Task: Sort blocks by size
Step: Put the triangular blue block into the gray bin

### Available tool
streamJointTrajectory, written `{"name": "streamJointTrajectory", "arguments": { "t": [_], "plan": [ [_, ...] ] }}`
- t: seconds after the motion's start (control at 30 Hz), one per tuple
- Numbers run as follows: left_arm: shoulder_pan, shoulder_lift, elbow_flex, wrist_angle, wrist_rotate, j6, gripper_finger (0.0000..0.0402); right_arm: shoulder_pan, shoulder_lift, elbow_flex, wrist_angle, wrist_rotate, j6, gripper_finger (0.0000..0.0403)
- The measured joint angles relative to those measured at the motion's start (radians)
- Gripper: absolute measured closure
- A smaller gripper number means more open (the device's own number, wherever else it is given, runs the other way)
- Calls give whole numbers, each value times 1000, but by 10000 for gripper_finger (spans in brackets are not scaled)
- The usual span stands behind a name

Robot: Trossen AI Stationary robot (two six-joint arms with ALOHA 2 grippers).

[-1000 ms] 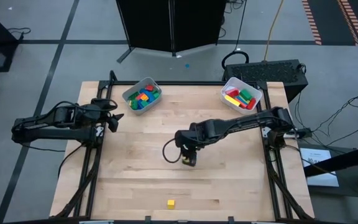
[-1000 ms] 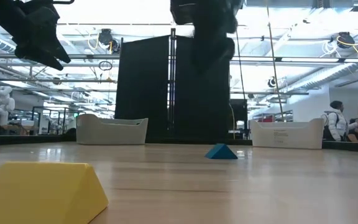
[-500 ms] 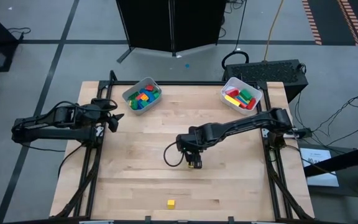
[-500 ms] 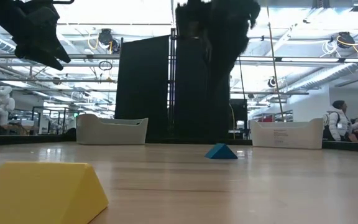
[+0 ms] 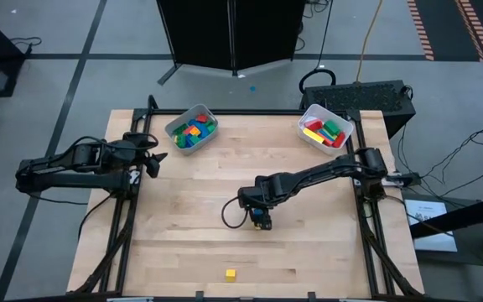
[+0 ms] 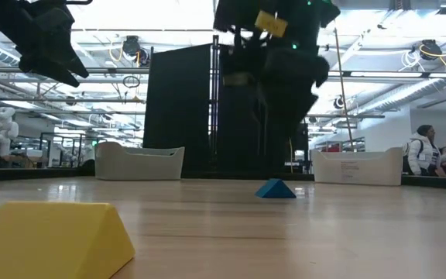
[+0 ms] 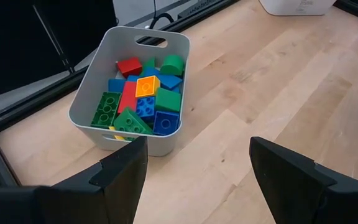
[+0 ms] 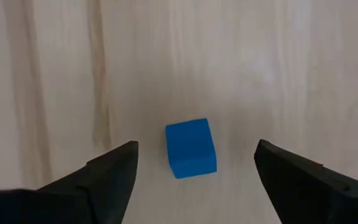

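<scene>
A small blue block [image 8: 191, 148] lies flat on the wooden table, near its middle [image 5: 262, 225]. My right gripper [image 5: 260, 218] hangs above it, pointing steeply down and open. Its two fingers [image 8: 114, 177] stand wide on either side of the block without touching it. In the low view the blue block [image 6: 275, 188] rests on the table under the dark gripper [image 6: 285, 85]. A yellow block [image 5: 231, 273] lies near the front edge. My left gripper [image 5: 153, 159] waits open at the table's left edge, raised, facing the left bin.
Two white bins stand at the far edge. The left bin [image 7: 92, 93] holds several red, blue, green and orange blocks, and the right bin [image 5: 311, 114] holds red, green and yellow ones. Bare wood lies between the bins and the front edge.
My right gripper has come down toward the blue block and shifted a little toward the table's near edge. The blue and yellow blocks have stayed where they were.
</scene>
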Motion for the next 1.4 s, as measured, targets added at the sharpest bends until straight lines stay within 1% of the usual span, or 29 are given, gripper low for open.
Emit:
{"name": "streamJointTrajectory", "arguments": {
  "t": [0.17, 0.3, 0.4, 0.47, 0.53, 0.6, 0.7, 0.73, 0.93, 0.97, 1.07, 1.13, 1.33, 1.4],
  "plan": [
    [0, 0, 0, 0, 0, 0, 120, 1, 57, 2, 6, -2, 0, 93],
    [0, 0, 0, 0, 0, 0, 120, 1, 98, 2, -9, -25, -1, 94],
    [0, 0, 0, -1, 0, 0, 120, 0, 118, 7, -10, -33, 5, 108],
    [0, 0, 0, -1, 0, 0, 120, 0, 124, 7, -8, -33, 23, 130],
    [0, 0, 0, -1, 0, 1, 120, -1, 129, 7, -2, -33, 33, 164],
    [0, 0, 0, -1, 0, 1, 120, -1, 130, 7, 0, -44, 35, 208],
    [0, 0, 0, -1, 0, 1, 120, -6, 131, 6, -2, -52, 38, 285],
    [0, 0, 0, -1, 0, 1, 120, -9, 131, 7, -3, -54, 45, 293],
    [0, 0, 0, -1, 0, 2, 120, -37, 142, 73, -24, -56, 88, 292],
    [0, 0, 0, -1, 0, 2, 120, -48, 145, 95, -17, -40, 95, 292],
    [0, 0, 0, -1, 0, 2, 120, -98, 146, 185, 13, 53, 119, 292],
    [0, 0, 0, -1, 0, 2, 120, -140, 142, 255, 64, 118, 137, 292],
    [0, 0, 0, -1, 0, 2, 120, -299, 145, 413, 393, 296, 215, 292],
    [0, 0, 0, -1, 0, 2, 120, -355, 165, 479, 453, 315, 227, 292]
  ]
}}
